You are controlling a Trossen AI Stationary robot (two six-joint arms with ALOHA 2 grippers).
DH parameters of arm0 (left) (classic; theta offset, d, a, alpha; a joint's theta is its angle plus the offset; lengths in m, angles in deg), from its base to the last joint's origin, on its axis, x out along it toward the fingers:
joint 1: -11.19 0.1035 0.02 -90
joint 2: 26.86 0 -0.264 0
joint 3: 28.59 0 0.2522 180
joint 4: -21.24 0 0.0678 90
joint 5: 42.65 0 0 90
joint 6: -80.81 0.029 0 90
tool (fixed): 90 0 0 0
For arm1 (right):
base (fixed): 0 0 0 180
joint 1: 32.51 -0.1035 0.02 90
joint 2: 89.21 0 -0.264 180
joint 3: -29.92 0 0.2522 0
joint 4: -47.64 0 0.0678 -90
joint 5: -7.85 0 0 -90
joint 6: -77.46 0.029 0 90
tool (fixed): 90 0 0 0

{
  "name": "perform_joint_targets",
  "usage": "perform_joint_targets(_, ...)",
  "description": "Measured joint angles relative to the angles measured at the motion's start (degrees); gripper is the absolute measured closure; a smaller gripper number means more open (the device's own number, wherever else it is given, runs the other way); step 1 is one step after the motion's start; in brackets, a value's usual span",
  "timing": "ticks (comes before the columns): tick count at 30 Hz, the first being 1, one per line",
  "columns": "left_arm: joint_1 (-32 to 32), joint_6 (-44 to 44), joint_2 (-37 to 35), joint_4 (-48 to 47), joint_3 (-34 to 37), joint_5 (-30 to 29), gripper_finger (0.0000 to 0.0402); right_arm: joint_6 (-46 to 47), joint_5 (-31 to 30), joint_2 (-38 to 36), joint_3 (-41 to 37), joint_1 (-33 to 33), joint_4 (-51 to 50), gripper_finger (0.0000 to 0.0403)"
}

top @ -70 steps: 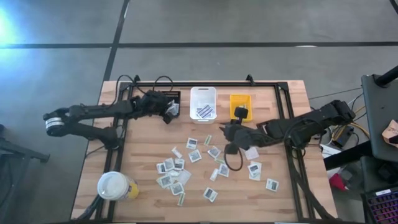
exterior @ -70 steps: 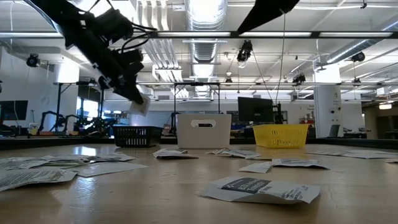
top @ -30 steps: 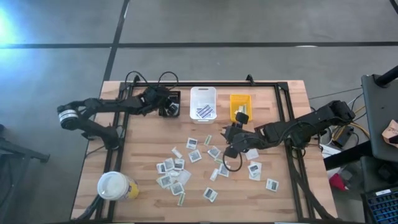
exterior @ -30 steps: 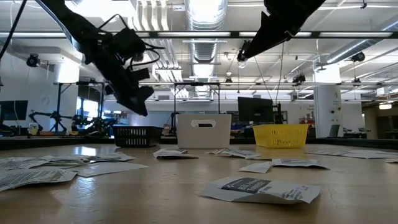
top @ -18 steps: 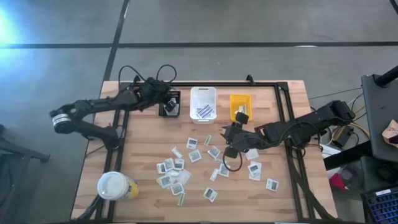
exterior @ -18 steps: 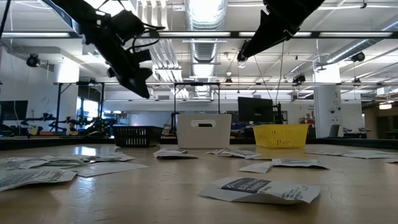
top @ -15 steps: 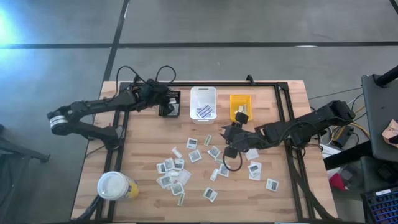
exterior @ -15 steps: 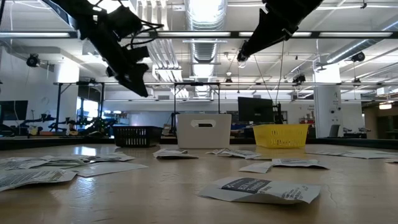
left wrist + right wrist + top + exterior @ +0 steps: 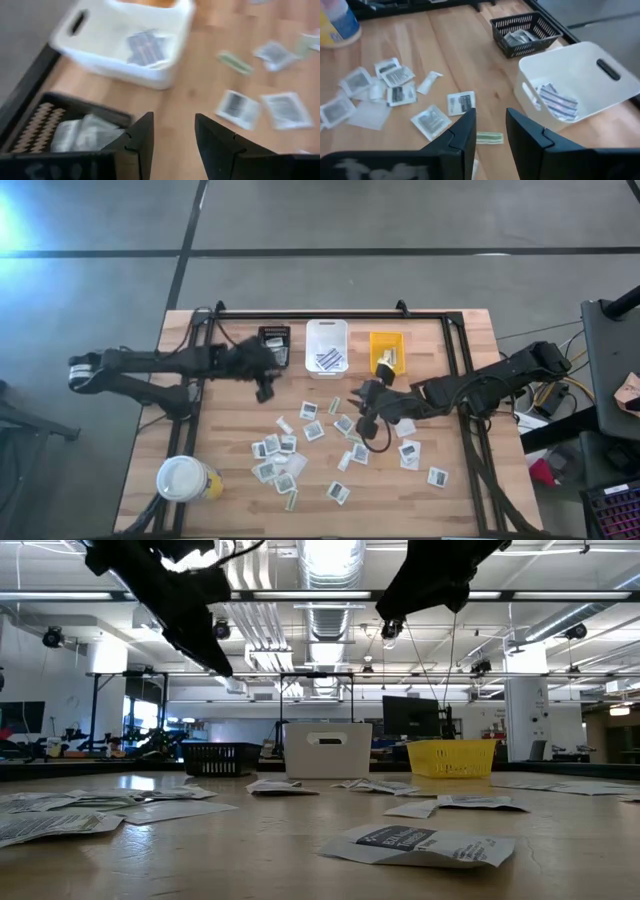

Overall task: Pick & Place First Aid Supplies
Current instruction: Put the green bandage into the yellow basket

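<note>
Wooden tabletop [image 9: 230, 440]: most first aid packets [image 9: 285, 460] still lie scattered across its middle, so my sorting is far from done.
Black bin [image 9: 273, 338]: a moment ago my left pincer hung over it; now a packet rests inside and I have pulled that arm back toward the pile.
White bin [image 9: 327, 345]: blue-striped packets [image 9: 146, 47] lie in it.
Yellow bin [image 9: 386, 350]: something pale sits inside, probably a strip.
Left pincer [image 9: 262, 384]: fingers apart, empty, above bare wood near the black bin, arm raised.
Right pincer [image 9: 364, 408]: fingers apart, empty, dipping toward a yellow-green strip [image 9: 490, 137] below the white bin.
</note>
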Motion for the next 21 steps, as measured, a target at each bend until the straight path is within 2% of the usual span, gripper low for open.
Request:
perform_joint_targets(4,-7.34,-2.31,0.78,0.04,0.04,-0.15,0.0266,3.67,1.67,0.0,0.0,-0.01,0.0,0.031)
perform_joint_targets(11,-17.8,-4.74,3.53,4.69,0.13,-0.72,0.0266,3.94,4.42,1.27,0.28,-0.03,0.5,0.032)
perform_joint_targets(15,-20.95,-4.9,5.44,7.18,0.15,-0.74,0.0266,3.66,5.7,3.39,1.48,-0.01,0.25,0.032)
perform_joint_targets(21,-22.13,-6.35,8.24,6.89,0.19,-0.74,0.0266,2.77,14.13,6.33,2.95,-0.14,-1.52,0.0314)
